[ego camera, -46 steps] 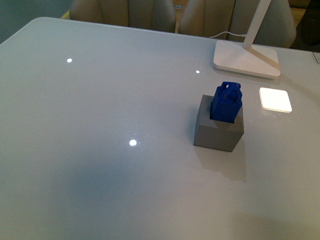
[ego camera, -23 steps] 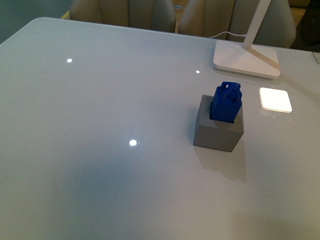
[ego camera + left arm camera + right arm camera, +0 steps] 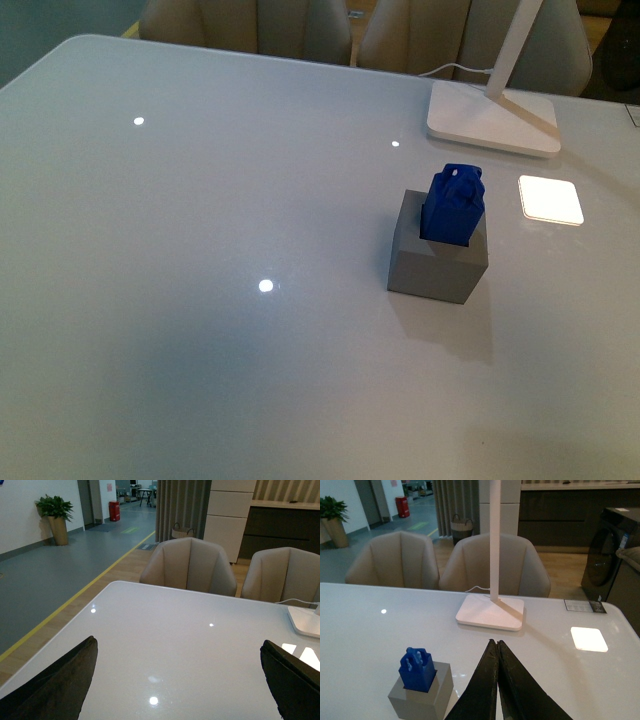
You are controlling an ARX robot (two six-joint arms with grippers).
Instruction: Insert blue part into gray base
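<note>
Office or showroom-type interior. Glossy white worktop (image 3: 190, 645); beige upholstered chairs (image 3: 189, 566) just behind worktop; white desk lamp (image 3: 492, 611) on it. Beyond chairs: corridor, yellow floor line (image 3: 75, 597), potted plant (image 3: 55, 517), dark cabinets (image 3: 560, 517).

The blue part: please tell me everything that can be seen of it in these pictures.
The blue part is a small deep-blue block that looks like plastic, with a boxy body and a knobbly, loop-like top. It stands upright, its lower end sunk into the square hole in the top of the gray base, its upper half sticking out. Only the base touches it. Both stand on the white table, near the lamp foot. The right claw, shut and empty, is apart from it.
</note>
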